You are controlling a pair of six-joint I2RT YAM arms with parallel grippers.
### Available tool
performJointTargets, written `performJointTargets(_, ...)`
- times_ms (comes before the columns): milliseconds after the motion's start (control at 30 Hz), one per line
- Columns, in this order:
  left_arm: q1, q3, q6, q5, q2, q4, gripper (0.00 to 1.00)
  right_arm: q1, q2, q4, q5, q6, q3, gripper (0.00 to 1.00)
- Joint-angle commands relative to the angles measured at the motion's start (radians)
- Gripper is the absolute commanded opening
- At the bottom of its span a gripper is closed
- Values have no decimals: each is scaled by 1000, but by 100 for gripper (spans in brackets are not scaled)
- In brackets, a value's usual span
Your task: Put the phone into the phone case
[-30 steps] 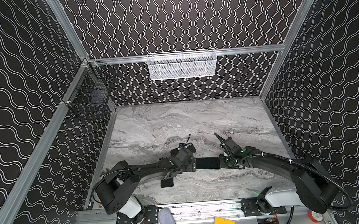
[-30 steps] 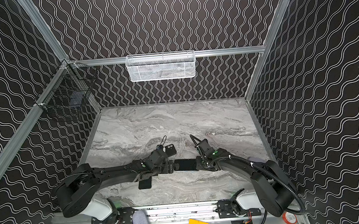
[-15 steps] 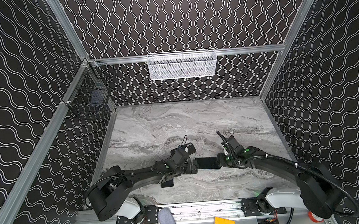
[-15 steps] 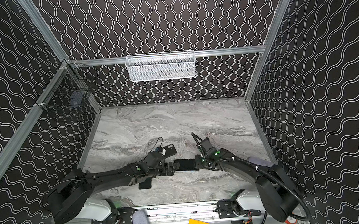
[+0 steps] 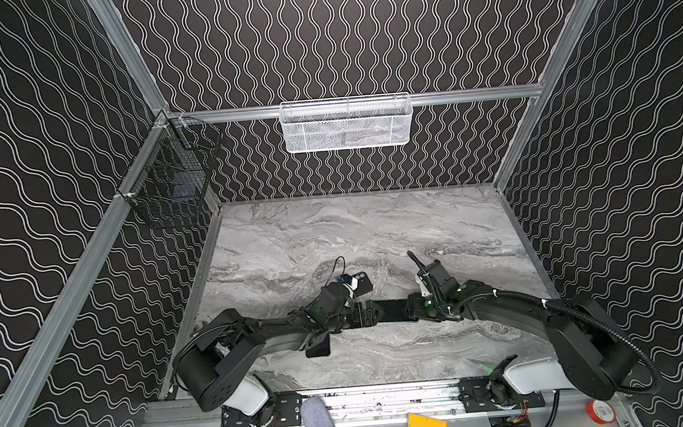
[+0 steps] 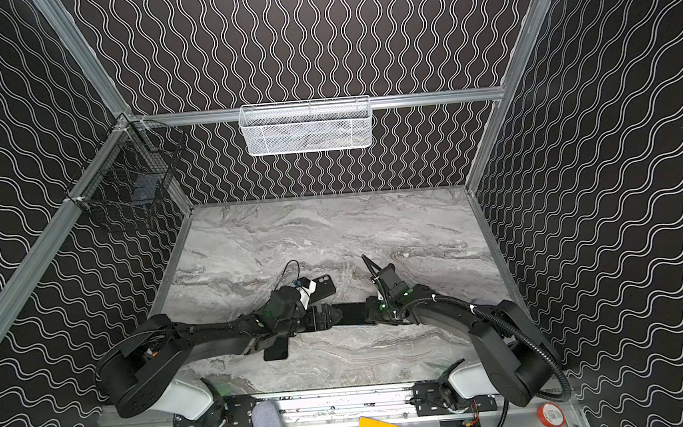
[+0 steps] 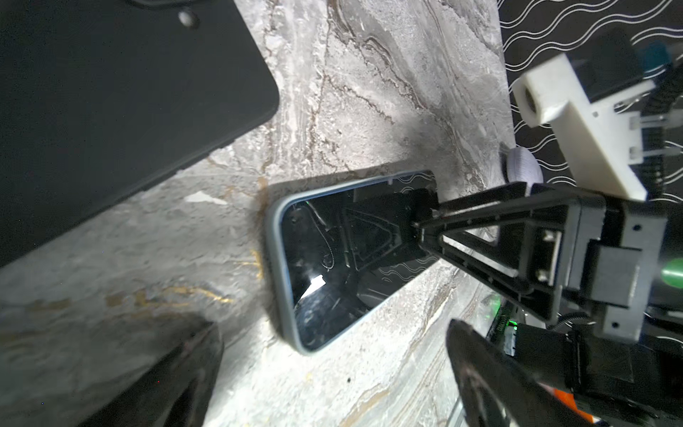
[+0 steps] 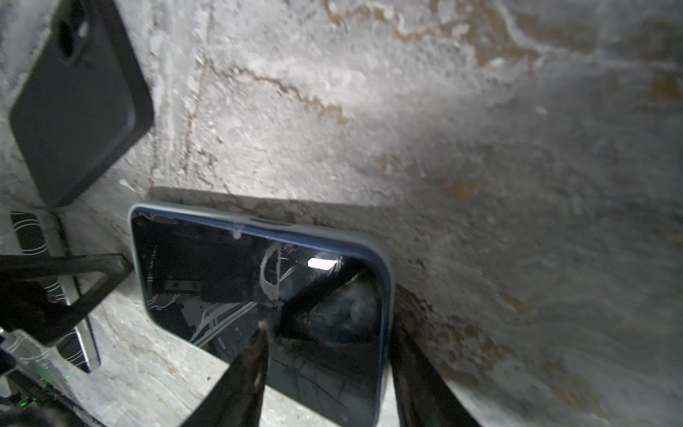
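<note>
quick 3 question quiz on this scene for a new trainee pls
1. True or false: the left gripper is shut on the phone.
2. How does the phone lie? A) flat, screen up B) flat, screen down C) standing on its edge
3. Which black item on the table shows a camera cutout?

Key
1. False: its jaws stand wide apart.
2. A
3. The phone case.
</note>
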Motion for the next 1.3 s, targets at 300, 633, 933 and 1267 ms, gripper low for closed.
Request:
performJointTargets(300, 9, -4, -20, 77, 65, 87, 99, 0, 92, 39, -21, 12, -38, 55)
performJointTargets(633, 43, -35, -50, 82, 41, 152, 98, 0, 127, 59, -34, 3, -42, 53)
performJointTargets(933, 93, -109, -119, 67, 46, 300, 93, 0, 148, 51, -51, -16, -33, 52)
performJointTargets(1267, 113, -135, -137, 71, 122, 381, 98, 0, 130, 38, -64, -44, -25, 52)
